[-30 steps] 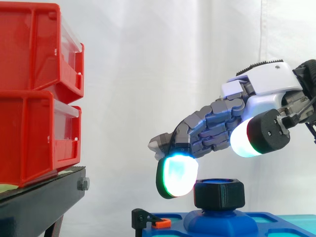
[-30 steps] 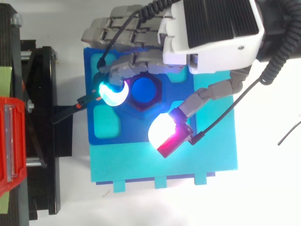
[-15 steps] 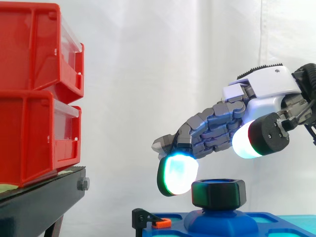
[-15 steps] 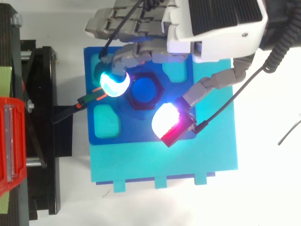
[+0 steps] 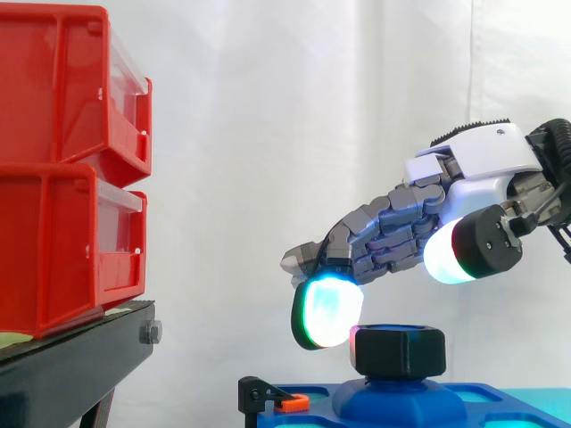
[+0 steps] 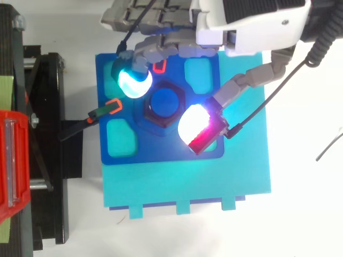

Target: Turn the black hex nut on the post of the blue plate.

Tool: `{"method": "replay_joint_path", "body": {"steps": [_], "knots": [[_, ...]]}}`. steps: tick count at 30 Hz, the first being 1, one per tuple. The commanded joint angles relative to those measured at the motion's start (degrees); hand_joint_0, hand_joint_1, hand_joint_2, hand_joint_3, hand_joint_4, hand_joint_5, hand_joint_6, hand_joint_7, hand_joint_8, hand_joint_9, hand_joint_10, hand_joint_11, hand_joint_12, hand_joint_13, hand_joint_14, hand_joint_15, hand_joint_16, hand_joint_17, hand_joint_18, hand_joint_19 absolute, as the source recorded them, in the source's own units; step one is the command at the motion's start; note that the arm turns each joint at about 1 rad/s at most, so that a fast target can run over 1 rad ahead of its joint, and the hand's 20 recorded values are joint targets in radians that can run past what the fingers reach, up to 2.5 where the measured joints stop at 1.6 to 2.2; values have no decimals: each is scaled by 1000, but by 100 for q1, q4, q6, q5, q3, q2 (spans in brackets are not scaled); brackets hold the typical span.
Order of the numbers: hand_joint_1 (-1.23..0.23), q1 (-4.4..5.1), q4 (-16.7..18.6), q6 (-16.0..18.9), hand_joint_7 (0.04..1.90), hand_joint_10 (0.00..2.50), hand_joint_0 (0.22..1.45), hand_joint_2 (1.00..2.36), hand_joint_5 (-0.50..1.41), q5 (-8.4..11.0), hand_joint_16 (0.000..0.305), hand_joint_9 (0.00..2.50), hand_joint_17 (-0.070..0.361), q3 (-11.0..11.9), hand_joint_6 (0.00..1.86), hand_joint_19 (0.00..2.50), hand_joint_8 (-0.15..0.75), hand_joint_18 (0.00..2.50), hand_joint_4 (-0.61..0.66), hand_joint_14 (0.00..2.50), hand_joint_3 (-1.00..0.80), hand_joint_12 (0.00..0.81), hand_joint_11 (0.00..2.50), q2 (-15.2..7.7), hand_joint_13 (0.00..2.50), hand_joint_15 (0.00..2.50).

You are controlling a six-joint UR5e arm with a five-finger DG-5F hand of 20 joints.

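The black hex nut (image 5: pixel 397 350) sat on the post (image 6: pixel 164 101) of the blue plate (image 6: pixel 161 152). The hand (image 5: pixel 473 165) hovered above, fingers (image 5: pixel 326 310) apart, straddling the nut unclamped. Risk: closing this high, the pads could slip over the nut's top edge without turning it.

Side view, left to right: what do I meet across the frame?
In order: stacked red bins → black clip with orange tip → cyan-glowing fingertip → black hex nut → white-glowing thumb pad.

The blue plate (image 5: pixel 491 406) is cut off below; the robot hand (image 6: pixel 252 24) hangs above it.
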Motion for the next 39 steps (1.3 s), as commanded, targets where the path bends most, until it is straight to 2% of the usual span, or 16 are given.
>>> {"method": "replay_joint_path", "body": {"steps": [1, 12, 20, 28, 39], "knots": [[-453, -18, 6, -1, 855, 0, 444, 1000, -238, -17, 45, 0, 100, 3, 503, 0, 164, 0, 212, 0, -500, 303, 0, -1, 0, 0], [-452, -70, -29, -1, 852, 0, 444, 1000, -237, -202, 44, 0, 100, 12, 503, 0, 164, 0, 215, 0, -500, 302, 0, 8, 0, 0], [-453, -79, -100, -80, 851, 0, 444, 1000, -236, -219, 44, 0, 100, 21, 503, 0, 163, 0, 213, 0, -500, 303, 0, 78, 0, 0], [-452, -88, -434, -229, 855, 0, 445, 1000, -236, -211, 44, 0, 100, 21, 503, 0, 164, 0, 216, 0, -500, 301, 0, 201, 0, 0], [-451, -88, -715, -256, 855, 0, 446, 1000, -236, -219, 44, 0, 99, 12, 503, 0, 164, 0, 214, 0, -500, 300, 0, 210, 0, 0]]}}
